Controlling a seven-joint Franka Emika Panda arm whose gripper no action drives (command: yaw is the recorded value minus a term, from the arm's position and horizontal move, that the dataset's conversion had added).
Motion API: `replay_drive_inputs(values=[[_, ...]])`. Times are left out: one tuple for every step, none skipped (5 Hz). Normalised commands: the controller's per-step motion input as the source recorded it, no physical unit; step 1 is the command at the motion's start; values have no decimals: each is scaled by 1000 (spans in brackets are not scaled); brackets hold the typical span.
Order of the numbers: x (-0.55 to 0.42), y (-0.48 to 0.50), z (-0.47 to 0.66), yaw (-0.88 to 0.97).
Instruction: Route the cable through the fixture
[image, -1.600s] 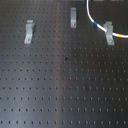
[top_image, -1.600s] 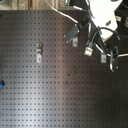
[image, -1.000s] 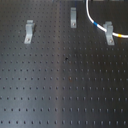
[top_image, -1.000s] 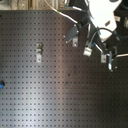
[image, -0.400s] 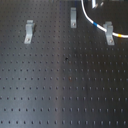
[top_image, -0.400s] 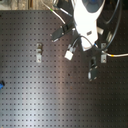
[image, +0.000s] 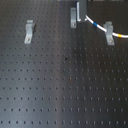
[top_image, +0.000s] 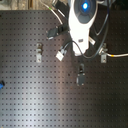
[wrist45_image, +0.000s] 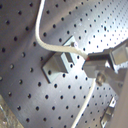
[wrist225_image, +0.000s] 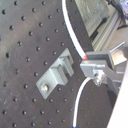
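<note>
The cable (image: 97, 26) is a thin white cord with a yellow band near the first exterior view's right edge. It runs from there past the right clip (image: 109, 33) towards the middle clip (image: 74, 18). My gripper (image: 80, 7) hangs just beside the middle clip, shut on the cable. In both wrist views the cord (wrist45_image: 46, 44) curves past the grey clip (wrist45_image: 59, 64) into the fingertips (wrist45_image: 92, 65) and trails on beyond them. The same clip (wrist225_image: 55, 75) lies close beside the gripper (wrist225_image: 93, 68). The blue band is visible.
A third clip (image: 29, 31) stands at the first exterior view's left on the black perforated board (image: 65, 85). In the second exterior view the white arm (top_image: 82, 22) with loose wires covers the board's upper middle, and a small blue object (top_image: 1, 84) sits at that board's left edge.
The arm has swung from the right clip across to the middle clip, drawing the cable with it. The cord now stretches between those two clips.
</note>
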Motion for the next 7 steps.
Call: replay_drive_inputs(values=[[2,-15,0,0],[1,-21,0,154],[0,0,19,3],[-140,-2,85,648],[-172,9,92,877],[-159,28,107,854],[-176,49,162,874]])
